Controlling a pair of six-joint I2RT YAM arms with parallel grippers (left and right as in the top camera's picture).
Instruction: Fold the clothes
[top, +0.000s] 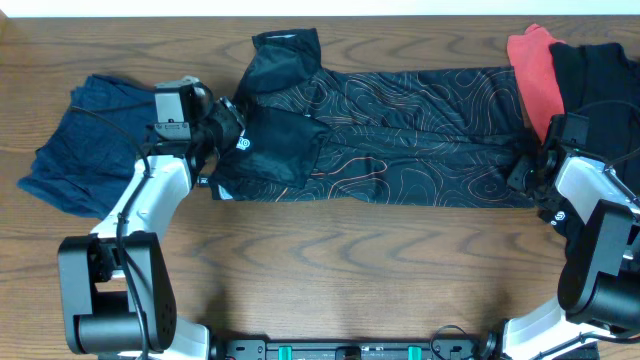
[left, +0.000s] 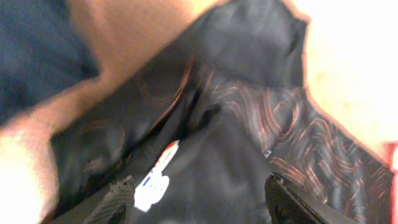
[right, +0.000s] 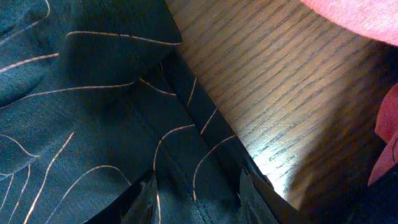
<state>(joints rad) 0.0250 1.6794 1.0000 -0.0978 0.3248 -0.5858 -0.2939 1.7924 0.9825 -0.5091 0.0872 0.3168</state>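
Black jersey lay stretched flat along the wood table, left gripper with jaws apart over its folded-in sleeve end, right gripper with jaws apart astride the hem, likely positioned to pinch both ends for a fold.

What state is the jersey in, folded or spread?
Partly folded: the jersey lies as a long narrow band, with its left end doubled over itself.

Matt black cloth jersey (thin orange lines) lies on grained wooden table.
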